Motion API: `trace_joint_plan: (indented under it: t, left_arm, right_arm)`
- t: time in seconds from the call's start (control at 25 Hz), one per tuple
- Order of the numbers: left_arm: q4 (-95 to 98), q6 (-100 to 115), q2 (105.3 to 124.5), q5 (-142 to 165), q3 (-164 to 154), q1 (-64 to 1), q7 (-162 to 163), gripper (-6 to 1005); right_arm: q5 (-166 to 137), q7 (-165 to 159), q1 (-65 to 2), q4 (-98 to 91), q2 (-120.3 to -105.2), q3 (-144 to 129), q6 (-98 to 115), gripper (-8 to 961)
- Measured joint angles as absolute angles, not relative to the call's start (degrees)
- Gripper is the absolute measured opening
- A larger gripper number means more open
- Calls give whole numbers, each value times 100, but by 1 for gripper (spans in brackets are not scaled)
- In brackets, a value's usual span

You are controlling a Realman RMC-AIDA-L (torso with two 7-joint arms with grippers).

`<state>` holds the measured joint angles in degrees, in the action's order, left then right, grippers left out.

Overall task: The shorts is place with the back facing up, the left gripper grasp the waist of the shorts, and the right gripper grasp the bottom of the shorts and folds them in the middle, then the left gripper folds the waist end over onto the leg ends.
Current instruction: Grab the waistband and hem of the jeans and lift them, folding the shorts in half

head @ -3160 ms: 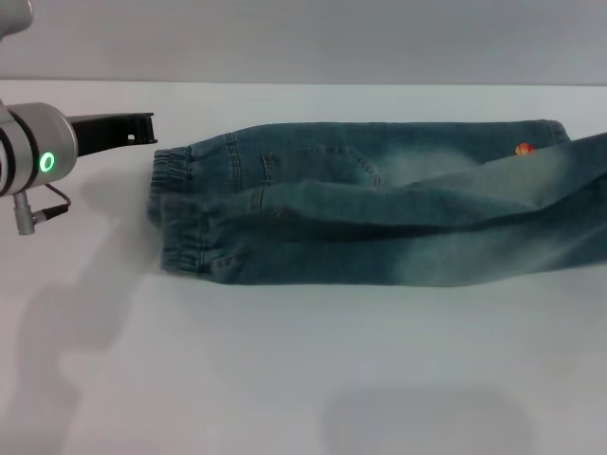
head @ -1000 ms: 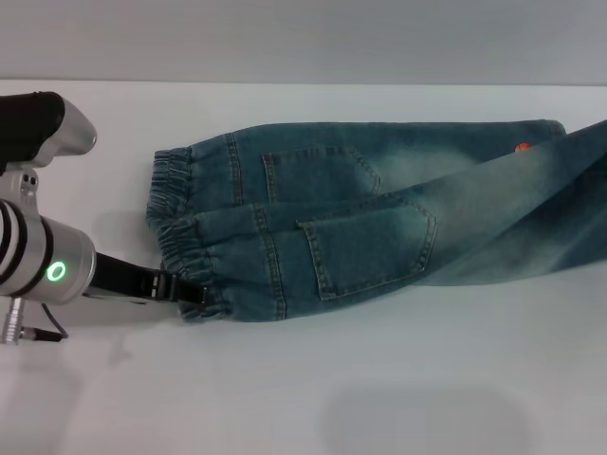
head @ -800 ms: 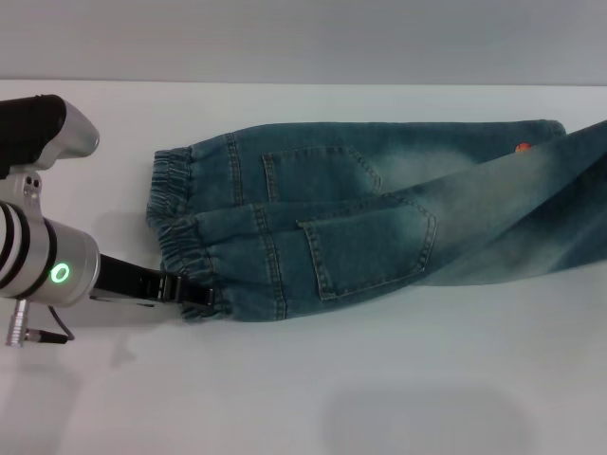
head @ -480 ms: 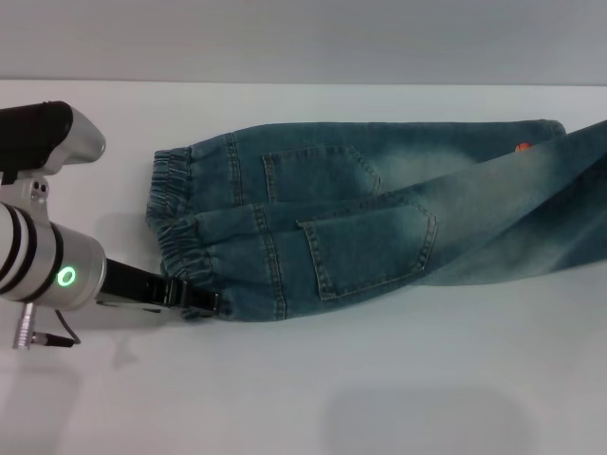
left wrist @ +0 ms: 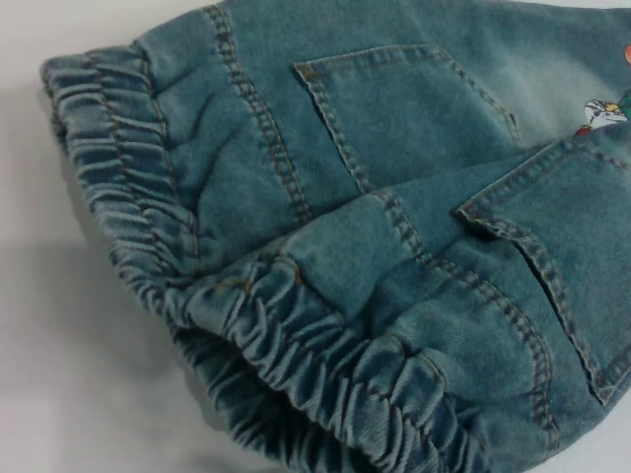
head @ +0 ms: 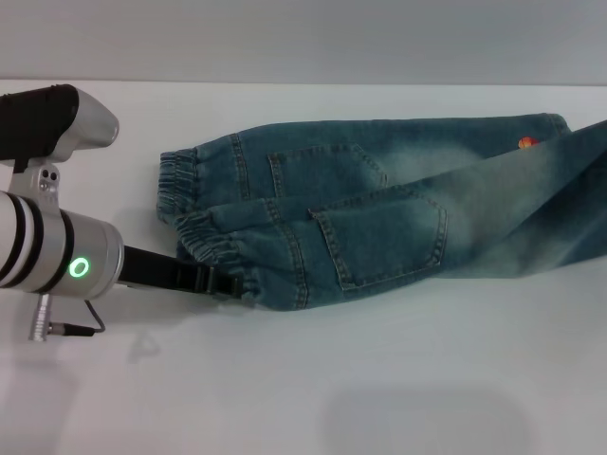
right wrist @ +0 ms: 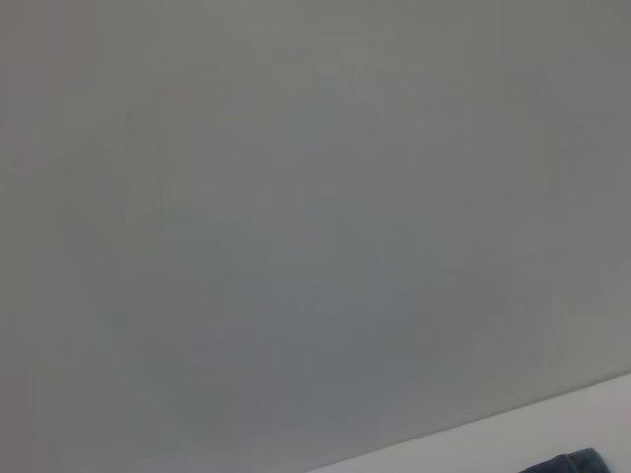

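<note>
the left gripper (head: 220, 282) is the nearest thing to the robot. its black fingers (head: 166, 273) reach out from the silver-white wrist with the green light ring, and their tips are closing on the near corner of the waist of the shorts (head: 204, 248). the wrist itself is beside the waist, on the side away from the legs, over the white table (head: 313, 379).

the shorts (head: 398, 213) lie on this table with the back facing up, folded in the middle along their length, so one half lies over the other. the near back pocket (head: 384, 242) is just past that corner, toward the legs. the far back pocket (head: 327, 169) is behind it, on the lower layer. the ruffled waist is gathered in two bunches, and the near bunch is pulled toward the legs more than the far one.

the legs run away from the waist to the robot's right and leave the head view there. the small cartoon print (head: 524, 144) is on the far edge of the shorts, well apart from the waist.

the right gripper is not visible; its wrist camera shows mostly a grey wall and a small piece of denim (right wrist: 577, 461) at the edge.
</note>
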<state>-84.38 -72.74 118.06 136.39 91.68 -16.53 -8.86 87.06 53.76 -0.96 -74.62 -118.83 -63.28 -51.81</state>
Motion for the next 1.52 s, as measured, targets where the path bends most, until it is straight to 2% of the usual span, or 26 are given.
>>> trace_joint_plan:
  t: [0.08, 0.28, 0.48, 0.56, 1.52]
  left_arm:
    - [-8397, -7267, 11806, 13618, 9167, -1670, -897, 676]
    - [-8359, -7235, 11804, 13575, 9168, -1670, -909, 513]
    - [-8385, -7191, 11803, 13550, 9207, -1641, -912, 235]
    - [-8399, -7132, 11803, 13511, 9247, -1636, -913, 94]
    - [-8164, -6204, 11789, 12632, 10071, -1820, -1672, 85]
  right_arm:
    - [8706, 5371, -89, -7462, -11882, -6322, -5197, -1]
    - [8707, 5367, -80, -7457, -11883, -6256, -5284, -1]
    - [8708, 5367, -79, -7439, -11883, -6242, -5318, -1]
    - [8710, 5376, -79, -7429, -11884, -6240, -5334, -2]
    - [9264, 5962, -128, -7441, -11901, -5637, -5212, -2]
